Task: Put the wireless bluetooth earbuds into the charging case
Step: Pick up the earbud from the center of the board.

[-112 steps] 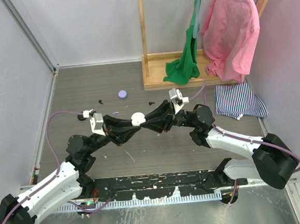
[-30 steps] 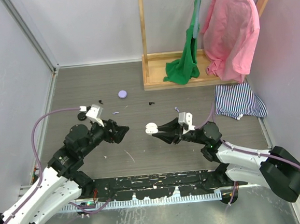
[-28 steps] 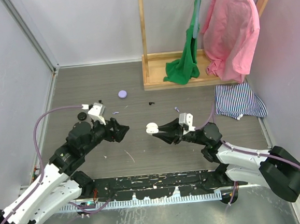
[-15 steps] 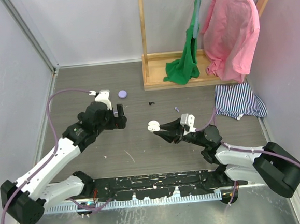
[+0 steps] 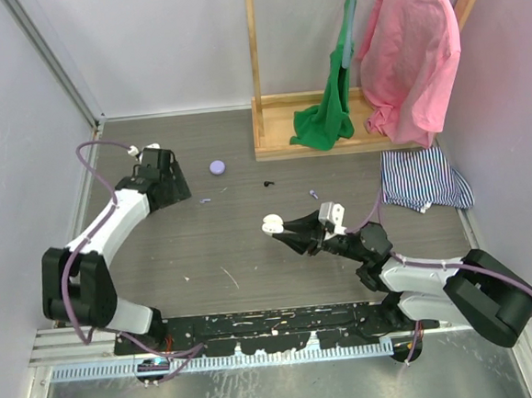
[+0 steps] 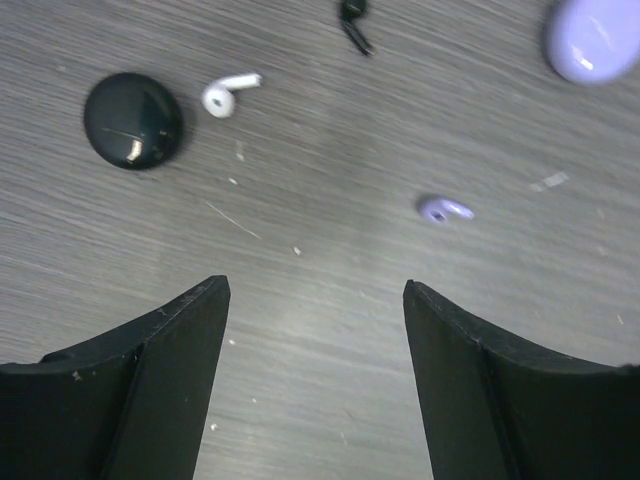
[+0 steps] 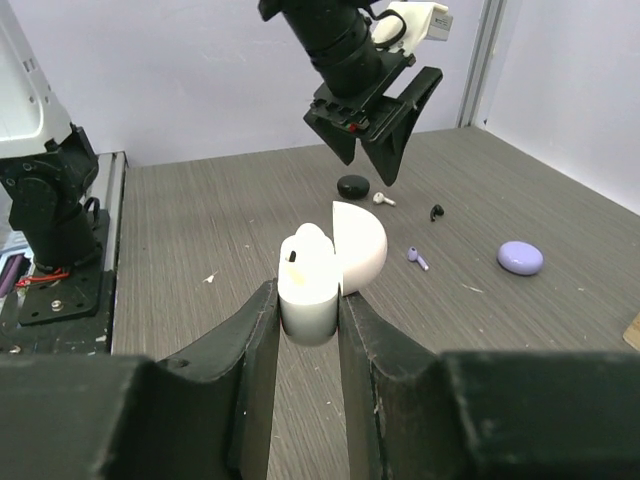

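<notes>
Case (image 7: 315, 270) — white, lid open — sits pinched in right claw (image 7: 308, 300); left claw (image 6: 312, 288) gapes near lilac earbud (image 6: 445, 209).

Left wrist view: lilac case (image 6: 592, 40) cut by the top-right corner, black earbud (image 6: 352, 16) clipped at the top edge. Right wrist view: my right tool (image 7: 306, 300) hides the white case's (image 7: 312, 262) lower sides. Overhead: dark specks (image 5: 267, 182) on the worktop (image 5: 233, 243) too small to identify.

Two white-and-black arms (image 5: 118, 216), lilac cables (image 5: 81, 154), black wedge-shaped fingers (image 6: 150, 400)
</notes>
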Motion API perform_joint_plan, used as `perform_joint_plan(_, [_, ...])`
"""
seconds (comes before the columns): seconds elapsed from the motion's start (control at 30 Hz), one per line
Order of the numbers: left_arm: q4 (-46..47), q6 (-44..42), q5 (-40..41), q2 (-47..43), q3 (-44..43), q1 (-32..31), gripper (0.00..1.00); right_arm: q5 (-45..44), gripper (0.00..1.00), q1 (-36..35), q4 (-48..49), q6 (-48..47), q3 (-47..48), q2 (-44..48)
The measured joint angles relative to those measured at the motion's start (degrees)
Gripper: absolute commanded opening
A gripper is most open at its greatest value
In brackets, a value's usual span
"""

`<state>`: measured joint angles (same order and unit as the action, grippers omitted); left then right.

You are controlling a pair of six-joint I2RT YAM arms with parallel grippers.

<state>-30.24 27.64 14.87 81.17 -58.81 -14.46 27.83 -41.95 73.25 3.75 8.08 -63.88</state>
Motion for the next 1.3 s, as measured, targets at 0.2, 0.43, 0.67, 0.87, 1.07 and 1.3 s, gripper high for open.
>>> perform_joint_plan(0.2, [0.2,0.0,0.2,11.1,-5.6,7.0,0.62,-0.2,0.02,0.0,0.0,0.0,0.0,-1.2])
perform_joint_plan(0.43, [-0.5,-2.6,0.2,21.3,-14.1,10.6,0.54,-0.1,0.04,0.0,0.0,-0.2,0.0,-1.1])
perform_joint_plan(0.67, [-2.1,-4.9,-0.2,27.6,-20.2,11.6,0.49,-0.1,0.04,0.0,-0.6,-0.5,0.0,-1.1])
perform_joint_plan(0.87, [-3.9,-6.3,-0.4,29.7,-20.8,11.9,0.44,0.1,0.04,0.0,-0.9,-0.6,0.0,-1.1])
perform_joint_plan(1.07, [-4.8,-7.4,-1.7,31.5,-21.9,12.8,0.42,0.5,0.04,0.0,-0.9,-0.6,0.0,-1.1])
perform_joint_plan(1.3, [-5.6,-7.7,-4.5,33.2,-22.7,12.9,0.29,0.8,0.04,0.0,-1.6,-0.6,0.0,-1.1])
